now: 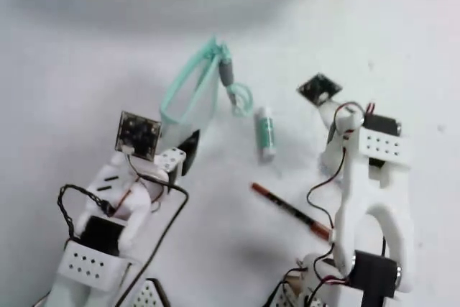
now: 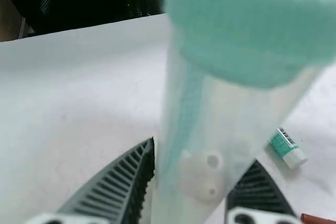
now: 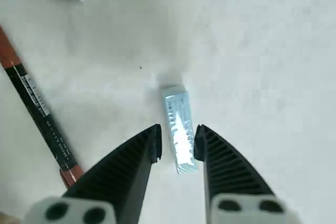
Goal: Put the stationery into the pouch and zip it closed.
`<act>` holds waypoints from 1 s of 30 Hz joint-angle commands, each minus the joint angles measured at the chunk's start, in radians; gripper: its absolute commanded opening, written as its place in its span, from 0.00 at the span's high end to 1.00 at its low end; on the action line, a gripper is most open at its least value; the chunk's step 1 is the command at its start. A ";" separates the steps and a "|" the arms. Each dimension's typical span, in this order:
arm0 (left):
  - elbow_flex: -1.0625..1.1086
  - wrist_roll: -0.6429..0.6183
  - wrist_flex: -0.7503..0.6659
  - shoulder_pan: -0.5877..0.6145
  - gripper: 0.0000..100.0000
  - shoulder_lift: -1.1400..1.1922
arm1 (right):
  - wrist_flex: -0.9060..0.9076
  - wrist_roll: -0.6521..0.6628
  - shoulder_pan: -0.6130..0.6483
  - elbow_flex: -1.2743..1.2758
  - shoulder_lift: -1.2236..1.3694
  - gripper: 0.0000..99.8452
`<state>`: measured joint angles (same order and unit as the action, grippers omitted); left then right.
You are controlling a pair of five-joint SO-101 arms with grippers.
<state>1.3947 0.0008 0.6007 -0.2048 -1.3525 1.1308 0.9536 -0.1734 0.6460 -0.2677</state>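
A white table spreads under both arms, with a dark strip of room beyond its far edge. The pouch, see-through with mint-green zip trim, has its mouth agape and its lower end clenched in the left gripper; its contents cannot be made out. The right gripper hangs low, jaws slightly parted. A red-brown pen lies between the arms and a white-and-green tube near the pouch. A small silver packet lies flat between the right jaw tips
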 commanded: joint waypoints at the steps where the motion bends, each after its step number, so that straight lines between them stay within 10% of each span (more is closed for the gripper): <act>1: -0.008 -0.006 -0.028 -0.012 0.79 -0.010 | -0.110 0.014 -0.001 0.064 0.027 0.82; 17: -0.008 -0.006 -0.026 -0.012 0.79 -0.010 | -0.188 0.017 -0.036 -0.061 0.292 0.99; 30: -0.008 -0.006 -0.028 -0.012 0.79 -0.010 | 0.045 -0.143 0.059 -0.199 -0.344 0.98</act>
<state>1.3947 0.0008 0.6007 -0.2048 -1.3525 1.1661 0.8953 -0.1626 0.4987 -0.4319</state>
